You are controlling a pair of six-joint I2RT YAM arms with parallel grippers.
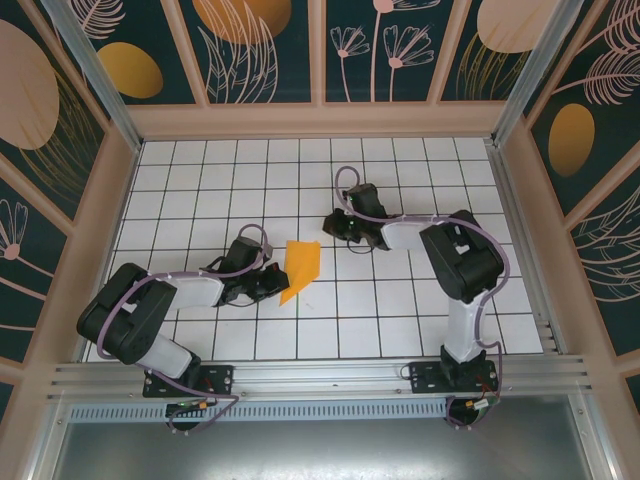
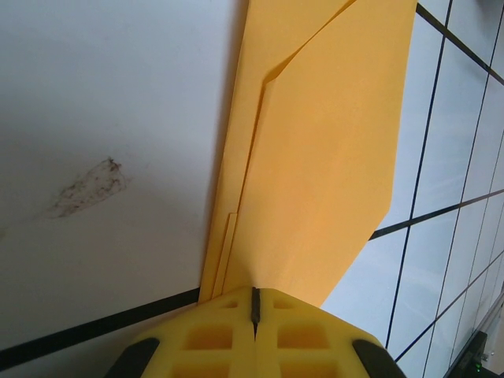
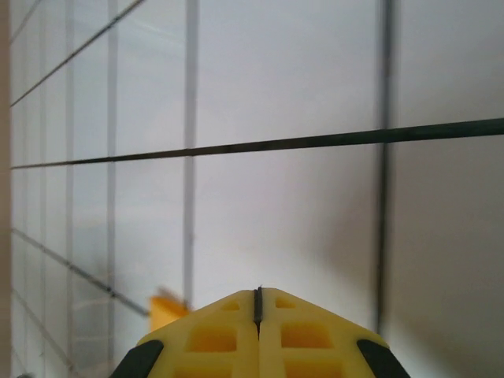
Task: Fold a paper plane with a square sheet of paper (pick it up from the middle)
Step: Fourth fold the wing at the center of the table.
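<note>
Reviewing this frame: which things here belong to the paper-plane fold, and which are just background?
Part of the job:
- paper plane, folded, flat on the table
- left gripper, shut at the plane's edge
- right gripper, shut, apart from the plane

Just there:
- leaf panels
- smudge on the table

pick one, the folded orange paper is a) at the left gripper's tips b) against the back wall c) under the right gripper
a: the paper plane lies right at the tips of the shut left gripper, with the right gripper apart from it.
</note>
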